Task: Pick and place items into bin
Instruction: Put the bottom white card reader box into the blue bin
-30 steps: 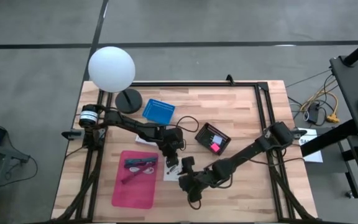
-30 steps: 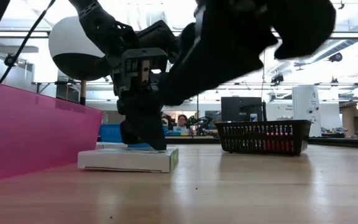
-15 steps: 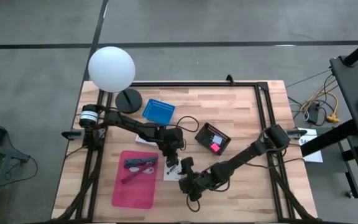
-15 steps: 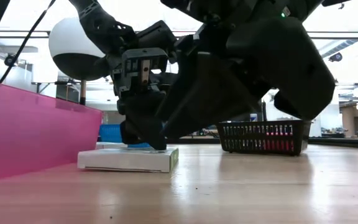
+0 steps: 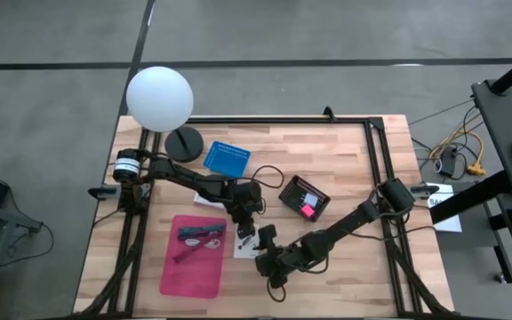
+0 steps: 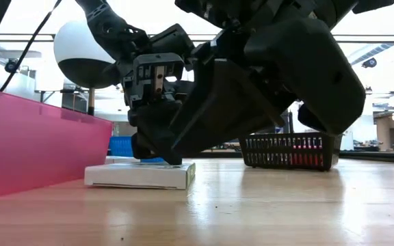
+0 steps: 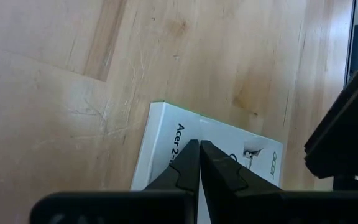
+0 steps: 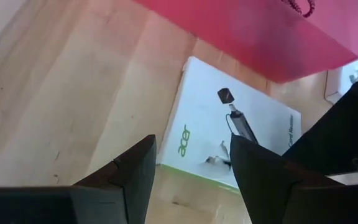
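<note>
A flat white box [image 5: 240, 248] printed with black marks lies on the wooden table beside the pink bin [image 5: 189, 262]. Some dark and blue items [image 5: 201, 235] lie in the bin. My left gripper [image 5: 245, 233] is shut, with its tips down on the box's top. My right gripper [image 8: 191, 155] is open and hangs low over the box's near end [image 8: 229, 134]. One of its fingers [image 8: 253, 165] is over the box and the other [image 8: 135, 168] is over bare table. My left gripper presses its shut fingertips [image 7: 191, 155] on the box's top face [image 7: 188, 132], near the printed end, slanting down from the table's left. The box lies flat on the table [image 6: 139, 175]. I cannot tell whether my right gripper touches the box.
A black basket [image 5: 305, 197] stands right of the middle and a blue basket [image 5: 227, 158] stands at the back. A lamp with a white globe [image 5: 159, 98] stands at the far left corner. Bare wood lies along the table's near edge and right side.
My right gripper has come down toward the white box and rolled slightly, staying open. My left gripper has stayed shut on the box's top.
</note>
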